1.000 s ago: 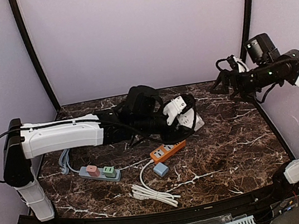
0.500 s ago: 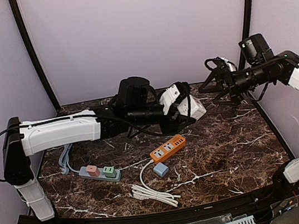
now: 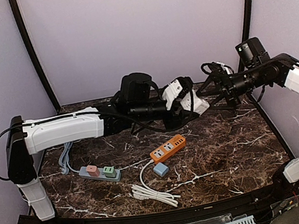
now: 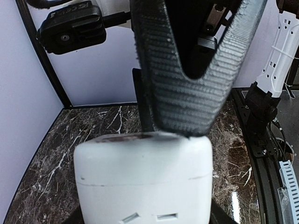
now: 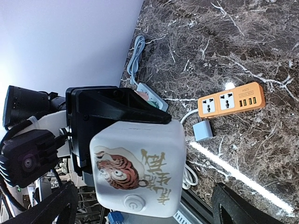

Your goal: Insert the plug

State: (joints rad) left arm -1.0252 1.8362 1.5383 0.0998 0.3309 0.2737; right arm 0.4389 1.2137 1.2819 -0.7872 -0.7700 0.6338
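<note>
My left gripper [image 3: 187, 106] is shut on a white cube socket [image 3: 196, 105] and holds it in the air above the back of the table. The cube's side shows a tiger print and a round button [image 5: 140, 168]. Its slotted face [image 4: 145, 182] shows at the bottom middle of the left wrist view. My right gripper [image 3: 213, 88] is open, just right of the cube, and one ribbed black finger [image 4: 187, 79] hangs over the cube's top. The blue-grey plug [image 3: 160, 169] lies on the marble beside the orange power strip [image 3: 168, 148], with its white cable [image 3: 153, 193] coiled near the front.
A grey power strip [image 3: 99, 173] carrying a pink and a green plug lies front left, its grey cable [image 3: 65, 161] running to the left wall. Black frame posts stand at both back corners. The orange strip [image 5: 231, 100] and plug [image 5: 203, 130] lie below the raised cube.
The left arm has lifted the cube up and to the right. The right gripper has swung left toward it and now stands close beside it, still open.
</note>
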